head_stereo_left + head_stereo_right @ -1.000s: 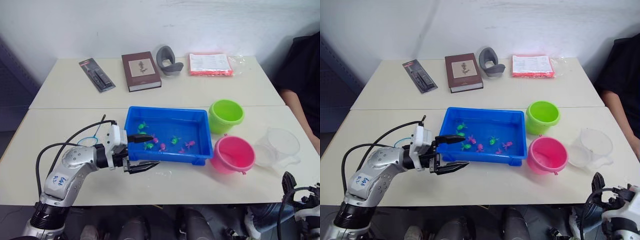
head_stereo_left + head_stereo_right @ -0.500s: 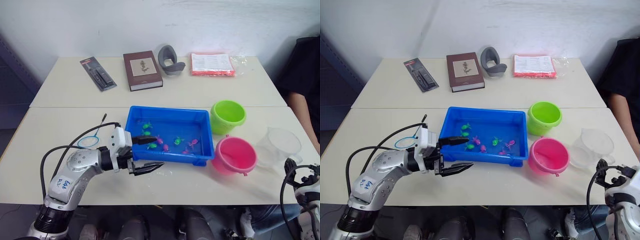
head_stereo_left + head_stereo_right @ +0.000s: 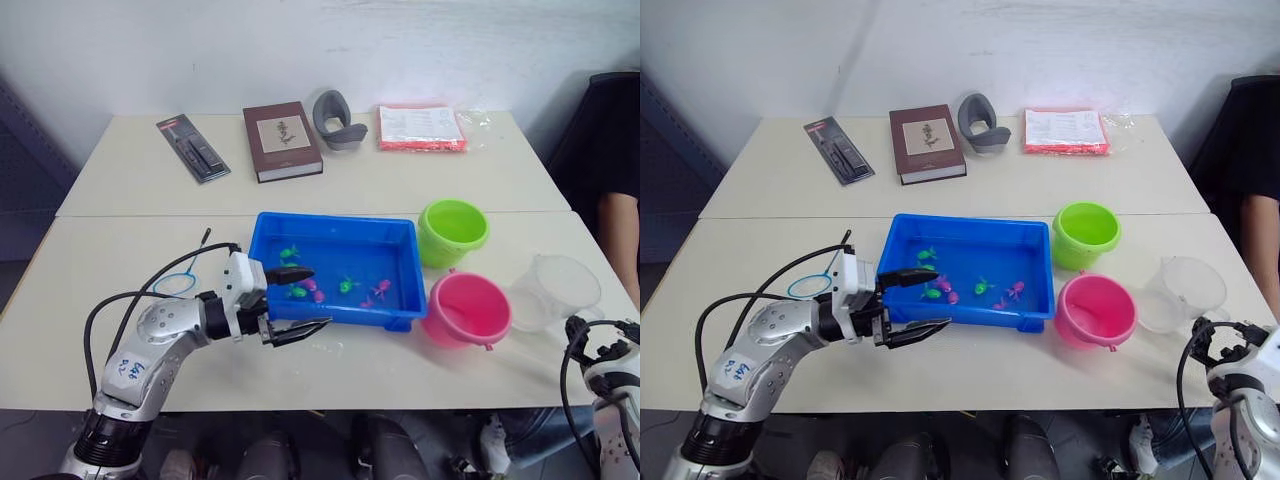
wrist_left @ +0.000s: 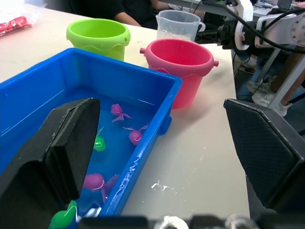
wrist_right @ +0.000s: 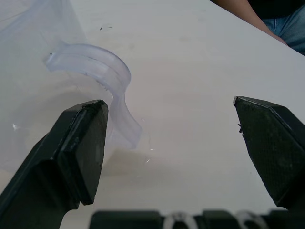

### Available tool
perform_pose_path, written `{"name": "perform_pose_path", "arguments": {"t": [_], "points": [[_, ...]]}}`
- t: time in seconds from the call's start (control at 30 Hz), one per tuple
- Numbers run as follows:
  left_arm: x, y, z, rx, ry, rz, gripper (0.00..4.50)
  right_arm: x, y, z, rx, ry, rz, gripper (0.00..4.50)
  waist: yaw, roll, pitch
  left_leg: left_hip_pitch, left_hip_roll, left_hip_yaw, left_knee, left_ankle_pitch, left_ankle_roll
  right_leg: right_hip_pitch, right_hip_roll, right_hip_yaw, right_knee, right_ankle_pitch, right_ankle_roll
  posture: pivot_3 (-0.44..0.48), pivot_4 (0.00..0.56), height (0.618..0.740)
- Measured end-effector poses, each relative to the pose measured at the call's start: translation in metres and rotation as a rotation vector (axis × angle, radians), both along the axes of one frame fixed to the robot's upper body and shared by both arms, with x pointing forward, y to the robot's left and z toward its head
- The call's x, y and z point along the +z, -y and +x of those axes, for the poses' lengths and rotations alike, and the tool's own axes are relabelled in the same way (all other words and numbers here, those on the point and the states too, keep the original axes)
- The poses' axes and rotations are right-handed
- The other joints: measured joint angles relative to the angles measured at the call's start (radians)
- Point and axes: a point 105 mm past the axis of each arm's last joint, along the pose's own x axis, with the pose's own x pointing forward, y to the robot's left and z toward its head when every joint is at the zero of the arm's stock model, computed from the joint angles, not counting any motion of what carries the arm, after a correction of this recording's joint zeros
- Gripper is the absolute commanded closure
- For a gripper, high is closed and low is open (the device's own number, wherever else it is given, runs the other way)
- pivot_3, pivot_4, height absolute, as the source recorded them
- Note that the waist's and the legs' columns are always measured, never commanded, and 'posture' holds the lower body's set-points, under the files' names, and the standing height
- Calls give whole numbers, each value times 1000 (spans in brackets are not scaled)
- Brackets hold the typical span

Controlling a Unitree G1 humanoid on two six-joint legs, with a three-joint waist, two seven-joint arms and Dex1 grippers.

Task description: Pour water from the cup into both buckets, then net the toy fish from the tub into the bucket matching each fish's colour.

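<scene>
A plain office or lab room: pale tables [image 3: 130, 190] against a white wall (book [image 3: 282, 141] on top).

The right claw [image 5: 169, 143] stands spread wide, one black finger [image 5: 71, 148] close against the clear cup [image 5: 43, 90], beside its curved handle [image 5: 102, 81]. The cup rests on the pale surface [image 5: 190, 90]. A person's forearm [image 5: 248, 19] lies along the surface's edge.
</scene>
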Motion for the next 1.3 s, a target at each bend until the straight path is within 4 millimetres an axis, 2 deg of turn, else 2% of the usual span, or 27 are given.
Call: {"name": "perform_pose_path", "arguments": {"t": [0.2,0.3,0.33,0.37,0.4,0.53,0.57,0.8,1.0,1.17,1.3], "points": [[7,3,3,-7,46,3,18,-2,5,5,18,28,5,0,1,0,0,0,0,0,0,0,0,0,1,0,0,0,0,0,150,740],[5,5,3,-13,47,2,0,0,7,7,17,55,-7,1316,0,0,0,0,0,0,0,0,0,0,1,0,0,0,0,0,150,740],[5,5,3,-16,45,1,0,0,7,7,16,59,-10,1513,0,0,0,0,0,0,0,0,0,0,1,0,0,0,0,0,150,740],[5,6,3,-18,45,1,0,0,7,8,16,62,-11,2097,0,0,0,0,0,0,0,0,0,0,1,0,0,0,0,0,150,740],[3,6,4,-20,42,-1,0,2,7,9,18,77,-19,2388,0,0,0,0,0,0,0,0,0,0,1,0,0,0,0,0,150,740],[3,9,7,-20,50,-9,0,6,7,14,34,114,-24,4257,1,0,0,0,0,0,0,0,0,0,1,0,0,0,0,0,150,740],[3,10,6,-26,54,-11,0,9,6,16,42,134,-28,4431,1,1,0,0,0,0,0,0,0,0,0,0,0,0,0,0,150,740],[1,11,10,-21,61,-24,0,14,4,17,68,166,-49,4431,1,0,0,0,0,0,0,0,0,0,-1,0,0,0,0,0,150,740],[2,14,10,-24,70,-44,0,22,-1,6,104,171,-93,4431,2,1,0,0,0,0,0,0,0,0,-2,0,0,0,0,0,150,740],[0,15,12,-30,52,-63,0,49,-6,-8,122,181,-170,4431,3,3,0,0,0,0,0,0,0,0,-3,0,0,0,0,0,150,740],[1,17,11,-75,36,-79,0,86,-12,-14,156,205,-271,4431,2,4,0,0,0,0,0,0,0,0,-3,0,0,0,0,0,150,740]]}}
